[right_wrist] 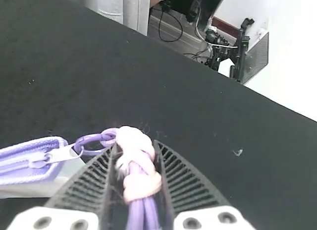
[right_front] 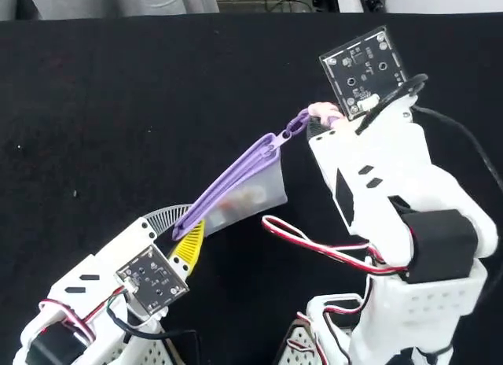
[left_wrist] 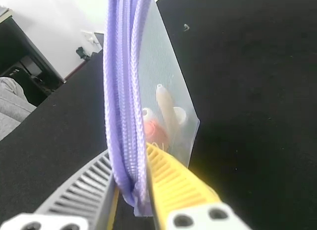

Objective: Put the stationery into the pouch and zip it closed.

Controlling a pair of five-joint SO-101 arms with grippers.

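1. The black desk (right_front: 102, 105) lies beneath everything.
2. The pouch (right_front: 247, 184) is stretched between my arms, zip edge up, so the slider (right_wrist: 52, 158) can run straight.
3. My left pincer (left_wrist: 128, 155) is clamped on one end of the pouch to anchor it.
4. My right pincer (right_wrist: 134, 146) grips the pull cord (right_wrist: 138, 183). The slider sits at this end, so the zip looks closed.
5. The stationery (left_wrist: 166, 113) lies inside.

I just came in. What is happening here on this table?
A translucent pouch with a purple zipper is held from both ends over the black table. The left gripper clamps one end; the right gripper is shut on the pink-and-purple cord at the zipper slider. Stationery is inside, and the zipper looks closed.
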